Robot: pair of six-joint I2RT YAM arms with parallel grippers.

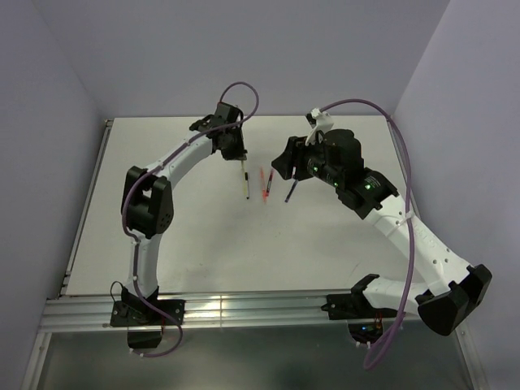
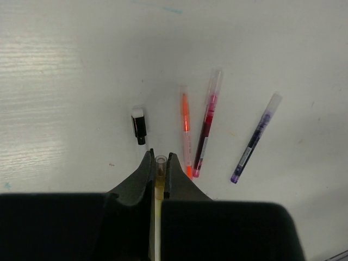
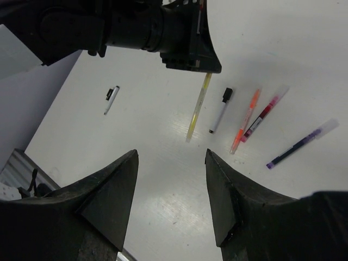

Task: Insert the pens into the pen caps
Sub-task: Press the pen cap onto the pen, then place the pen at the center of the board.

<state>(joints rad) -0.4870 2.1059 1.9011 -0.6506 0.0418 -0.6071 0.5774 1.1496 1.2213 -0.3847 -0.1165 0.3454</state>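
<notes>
— We are looking down on a white tabletop (image 1: 195, 244) boxed in by pale lilac walls (image 1: 244, 57), with both arms reaching toward its middle.
— Which one are we taking first?
— The left arm (image 1: 150, 203). Its left hand (image 2: 160, 163) is clamping tight on the yellow pen (image 3: 198, 106), which is hanging almost upright with its lower end near the tabletop. We cannot tell whether it is touching. We are guessing it is being carried over to be laid down beside the others.
— And the right hand (image 3: 171, 157)?
— It is hovering above the surface, fingers standing apart with nothing between them, probably readying for a pickup.
— Where are the other pens lying?
— Near the yellow one: a white-and-black pen (image 3: 219, 113), then the orange pen (image 2: 186, 130) and red pen (image 2: 205, 128) close together, and the purple pen (image 2: 253, 141) a little apart. A second white-and-black pen (image 3: 111, 99) is lying well off to the side.
— Caps?
— We are seeing clear sleeves (image 2: 215, 81) on the coloured pens' far ends. They are looking seated, though we cannot be sure.
</notes>
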